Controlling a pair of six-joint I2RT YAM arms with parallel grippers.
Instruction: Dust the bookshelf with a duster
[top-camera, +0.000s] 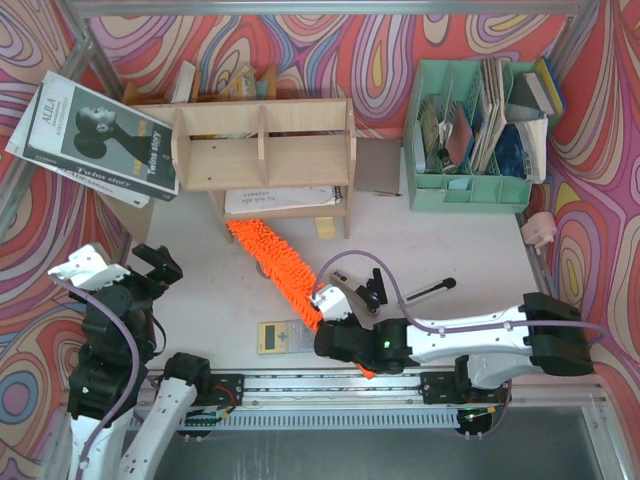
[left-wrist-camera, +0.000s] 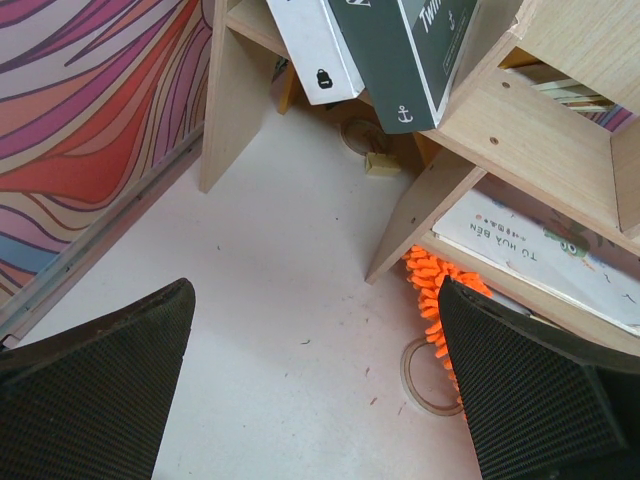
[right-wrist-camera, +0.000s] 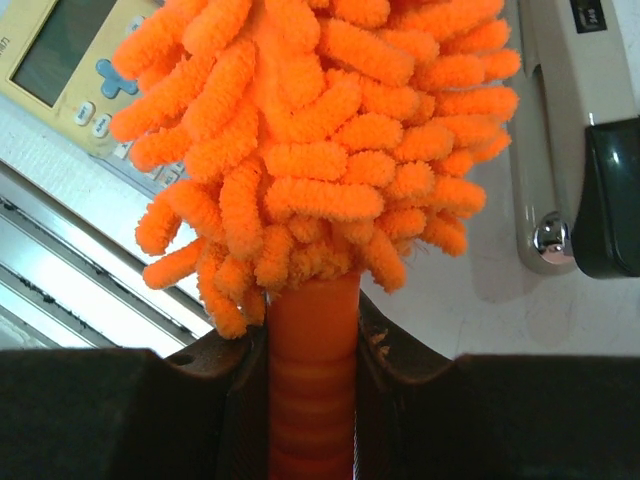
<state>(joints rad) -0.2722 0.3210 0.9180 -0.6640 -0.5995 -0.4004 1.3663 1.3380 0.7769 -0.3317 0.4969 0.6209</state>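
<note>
The long bright orange duster (top-camera: 275, 265) with a fluffy chenille-noodle head lies slantwise on the white table top (top-camera: 200, 290). Its thin orange plastic handle is at the near end, pinched between the pressed-in fingers of the right gripper (top-camera: 328, 322). In the right wrist view the handle runs straight up out of that gripper (right-wrist-camera: 313, 350), and the noodle head (right-wrist-camera: 320, 150) fills the picture above it. Just left of the head lies a pale yellowish calculator (top-camera: 283, 337) with a grey screen. On the other side a white and black stapler (right-wrist-camera: 570, 130) lies on the table.

At the near left, the left gripper (top-camera: 160, 265) hangs above bare table with its black fingers spread wide and nothing between them (left-wrist-camera: 315, 380).

Farther back, the duster's far tip (left-wrist-camera: 430, 290) reaches the light plywood bookshelf (top-camera: 265, 150). It sits just beside the front left leg and under the edge of the lower board. A white spiral-bound booklet (top-camera: 280, 198) lies flat on that board. The two upper compartments, split by a divider, face the camera. A dark-covered book with a face on it (top-camera: 95, 140) leans tilted against the shelf's left end.

To the right, well apart from the shelf, a mint-green plastic file organiser (top-camera: 470, 190) stands stuffed with papers and booklets.
</note>
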